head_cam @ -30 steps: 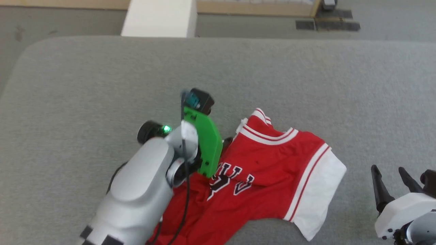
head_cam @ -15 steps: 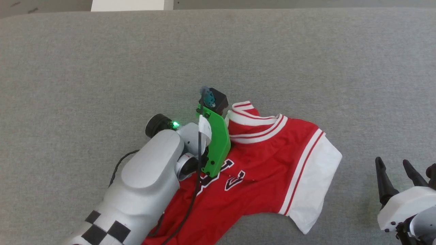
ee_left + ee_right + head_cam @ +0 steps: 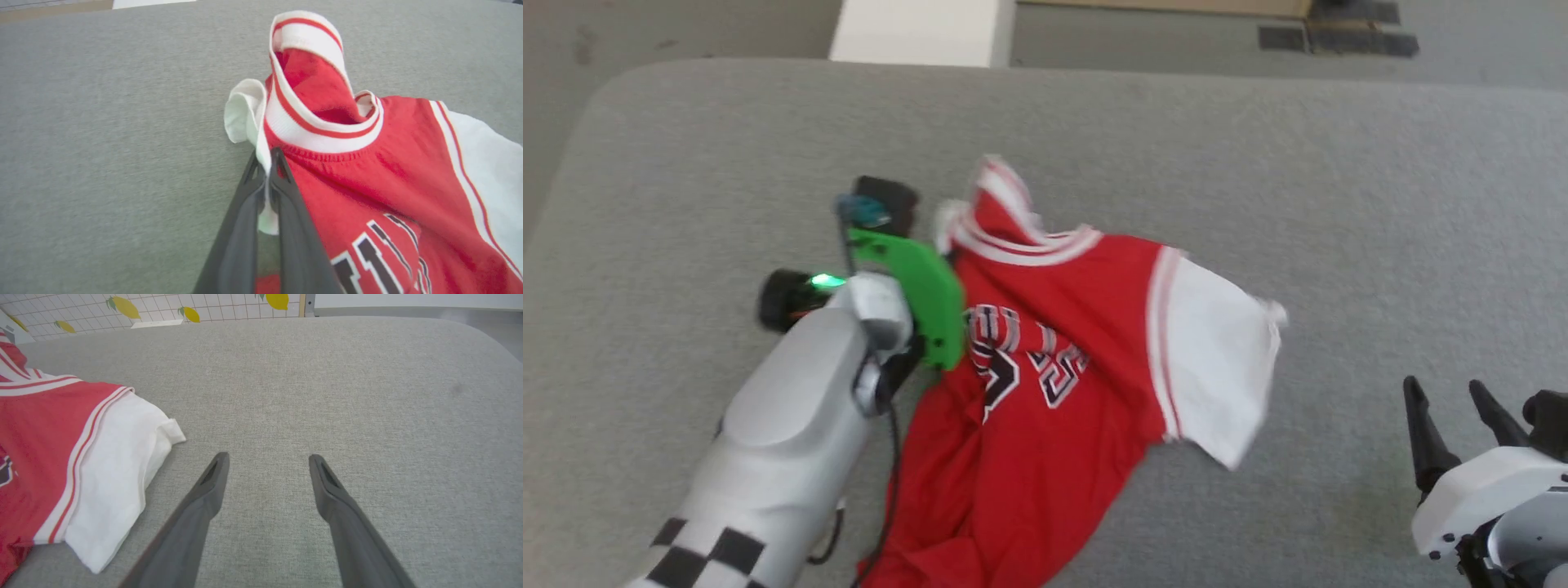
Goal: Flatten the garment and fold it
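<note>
The garment (image 3: 1062,359), a red jersey with white sleeves and black lettering, lies crumpled on the grey padded table (image 3: 1298,163). In the left wrist view my left gripper (image 3: 267,161) is shut on a white fold of the garment (image 3: 367,183) just beside the striped collar (image 3: 310,122), which stands up off the table. In the head view the left arm's green wrist mount (image 3: 919,286) covers those fingers. My right gripper (image 3: 1443,390) rests open at the lower right, apart from the garment's white sleeve (image 3: 118,473). Nothing is between the right gripper's (image 3: 269,459) fingers.
A white block (image 3: 923,33) stands beyond the table's far edge, with dark mats (image 3: 1339,37) on the floor at the back right. A tiled wall with lemon pictures (image 3: 122,306) lies beyond the table in the right wrist view.
My left gripper has shut on the garment's white edge by the collar and drawn it left and away, raising the collar. The head camera has shifted. The right gripper stays open.
</note>
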